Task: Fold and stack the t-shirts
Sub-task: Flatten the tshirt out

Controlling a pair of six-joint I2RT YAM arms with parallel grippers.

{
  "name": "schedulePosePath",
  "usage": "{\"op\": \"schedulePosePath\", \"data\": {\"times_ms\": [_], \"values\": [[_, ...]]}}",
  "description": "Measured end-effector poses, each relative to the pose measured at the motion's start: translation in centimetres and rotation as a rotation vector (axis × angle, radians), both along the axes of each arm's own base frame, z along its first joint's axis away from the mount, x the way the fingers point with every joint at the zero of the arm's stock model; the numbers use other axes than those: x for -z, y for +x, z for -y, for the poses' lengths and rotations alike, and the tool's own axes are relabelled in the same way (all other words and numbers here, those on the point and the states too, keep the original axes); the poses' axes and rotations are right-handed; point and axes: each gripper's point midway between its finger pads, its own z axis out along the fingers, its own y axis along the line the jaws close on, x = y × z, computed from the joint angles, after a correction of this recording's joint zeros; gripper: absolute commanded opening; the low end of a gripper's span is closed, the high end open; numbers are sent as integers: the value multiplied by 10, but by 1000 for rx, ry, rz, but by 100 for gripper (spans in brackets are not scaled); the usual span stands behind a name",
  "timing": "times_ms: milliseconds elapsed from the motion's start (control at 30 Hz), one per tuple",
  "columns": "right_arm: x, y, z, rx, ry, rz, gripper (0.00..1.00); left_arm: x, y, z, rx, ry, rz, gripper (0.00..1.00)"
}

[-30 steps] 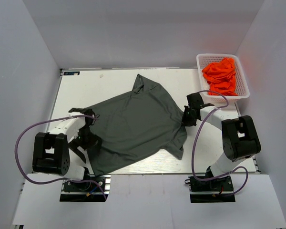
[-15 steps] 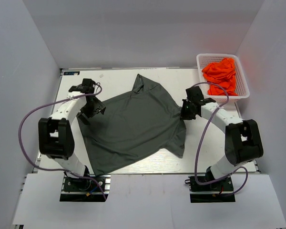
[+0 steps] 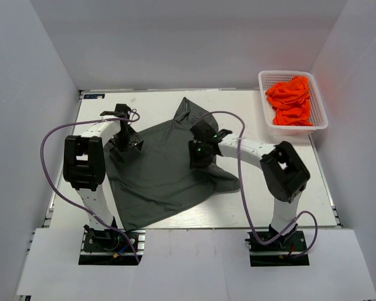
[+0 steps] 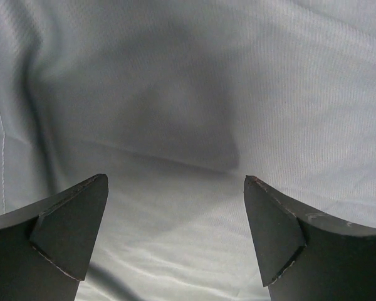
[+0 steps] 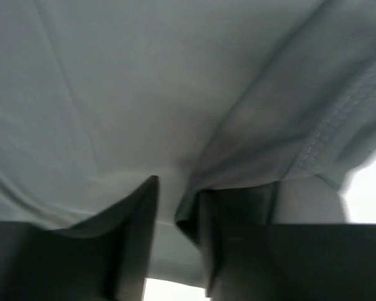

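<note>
Grey shirt (image 3: 163, 179): flat across the middle of the desk (image 3: 288, 200) and skewed, collar end toward the right, hem toward the left. Its right side is doubled in over the body, leaving a bunched fold toward the near right of the cloth.

Right end effector (image 3: 200, 153): low over the shirt's middle, at the inner end of that fold. In the wrist view the jaws are a little apart. A hemmed edge hangs in the gap against one finger, with daylight beside it, so it looks loose rather than pinched.

Left end effector (image 3: 126, 143): over the shirt's left edge, jaws spread wide, nothing between them. Only smooth cloth shows below in its wrist view.

Orange shirts (image 3: 291, 100): heaped in the white basket (image 3: 266, 78) at the far right corner, well apart from the work.

Step, as I judge it: the first fold of the grey shirt, with the right flap just being laid down.

Next move calls for:
- The right end effector to open clear of the edge and lift straight up, so the flap isn't dragged back.
- The left end effector to drop and pinch the left edge, then carry it inward to meet the right flap.
- The bunched fold will likely want flattening before the cross fold. The stack is not yet begun.
</note>
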Motion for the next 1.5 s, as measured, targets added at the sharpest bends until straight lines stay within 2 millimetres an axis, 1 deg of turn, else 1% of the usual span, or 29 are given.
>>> {"op": "schedulePosePath", "data": {"times_ms": [33, 100, 133, 200, 233, 300, 333, 433, 500, 533, 600, 667, 733, 800, 833, 867, 900, 967, 1033, 1133, 1200, 1267, 1333, 1367, 1433, 1500], "values": [[6, -9, -5, -21, -14, -17, 51, 2, 1, 0, -1, 0, -2, 99], [10, -27, -11, -60, -39, -40, 58, 8, 1, -1, -3, 1, -13, 99], [8, -31, -12, -70, -40, -39, 60, 12, 1, -1, -4, 2, -21, 99], [-1, -31, -12, -71, -35, -18, 66, 19, 0, 0, -4, -9, -42, 99], [-6, -30, -8, -62, -32, -4, 68, 18, 1, -1, -5, -7, -39, 99], [-21, -26, 2, -37, -21, 37, 70, 19, 1, -1, -3, -7, -39, 99], [-29, -24, 8, -24, -18, 59, 72, 19, 1, -1, -3, -7, -39, 99], [-48, -20, 30, 26, -8, 105, 72, 19, 2, -1, -1, -7, -39, 99], [-51, -22, 47, 59, -11, 122, 68, 19, 2, -1, -1, -6, -40, 99], [-49, -21, 55, 76, -22, 120, 68, 19, 2, -1, 0, -6, -39, 99], [-38, -24, 79, 119, -55, 100, 67, 19, 2, -1, 0, -4, -39, 99], [-23, -28, 104, 150, -100, 71, 65, 19, 2, -2, 0, -2, -40, 99], [-6, -35, 128, 162, -150, 33, 65, 19, 4, -2, 0, 0, -40, 99], [7, -44, 142, 131, -181, 6, 65, 19, 7, -2, 0, 0, -37, 99], [12, -49, 145, 102, -187, -9, 60, 19, 8, -2, 0, 0, -37, 99], [16, -54, 146, 69, -189, -19, 46, 19, 9, -2, 0, 2, -38, 99], [19, -58, 146, 44, -187, -27, 46, 19, 11, -2, 0, 2, -35, 99], [21, -60, 142, -3, -172, -32, 32, 19, 15, -1, 0, 3, -32, 99], [24, -58, 137, -41, -157, -30, 0, 19, 19, -1, 0, 4, -29, 99], [32, -58, 134, -45, -153, -57, 0, 18, 28, -2, 5, 10, -21, 99], [31, -59, 137, -19, -168, -63, 0, 19, 34, -2, 5, 15, -15, 99], [24, -58, 143, 22, -195, -62, 0, 18, 40, -3, 4, 20, -8, 99], [13, -60, 153, 95, -225, -60, 0, 18, 47, -3, 4, 26, 0, 99], [4, -61, 156, 131, -224, -49, 0, 18, 49, -4, 4, 29, 4, 99], [-7, -68, 169, 237, -247, -57, 0, 18, 52, -4, 4, 34, 7, 99], [-11, -79, 184, 345, -273, -87, 0, 18, 52, -5, 3, 35, 7, 99]]}}
